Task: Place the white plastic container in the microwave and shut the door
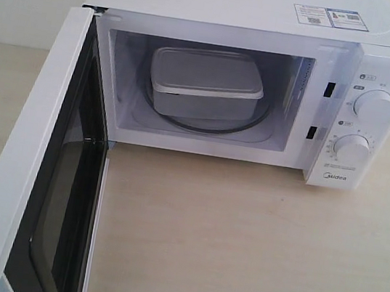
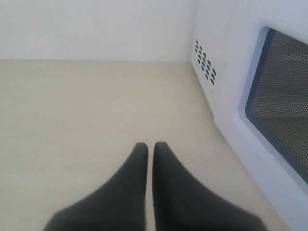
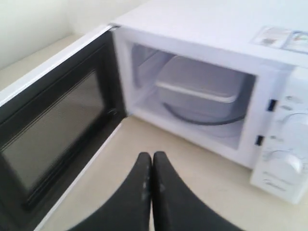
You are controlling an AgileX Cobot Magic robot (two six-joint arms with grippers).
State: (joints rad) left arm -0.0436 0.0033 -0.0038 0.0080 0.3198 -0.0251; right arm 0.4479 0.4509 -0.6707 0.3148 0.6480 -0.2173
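Observation:
The white plastic container [image 1: 206, 83] rests lid-on upon the glass turntable inside the microwave [image 1: 273, 14]; the right wrist view shows the container [image 3: 199, 85] there too. The door [image 1: 30, 165] stands swung wide open toward the front left, its dark window facing inward. My right gripper [image 3: 152, 156] is shut and empty above the tabletop in front of the cavity. My left gripper [image 2: 150, 146] is shut, empty, hovering over the table on the outer side of the door [image 2: 281, 91]. Neither gripper appears in the exterior view.
A pale wooden tabletop [image 1: 253, 250] stretches in front of the microwave. Two round dials [image 1: 374, 105] sit on the right control panel. A white wall [image 2: 96, 29] stands behind, and vent holes [image 2: 204, 66] dot the microwave's side.

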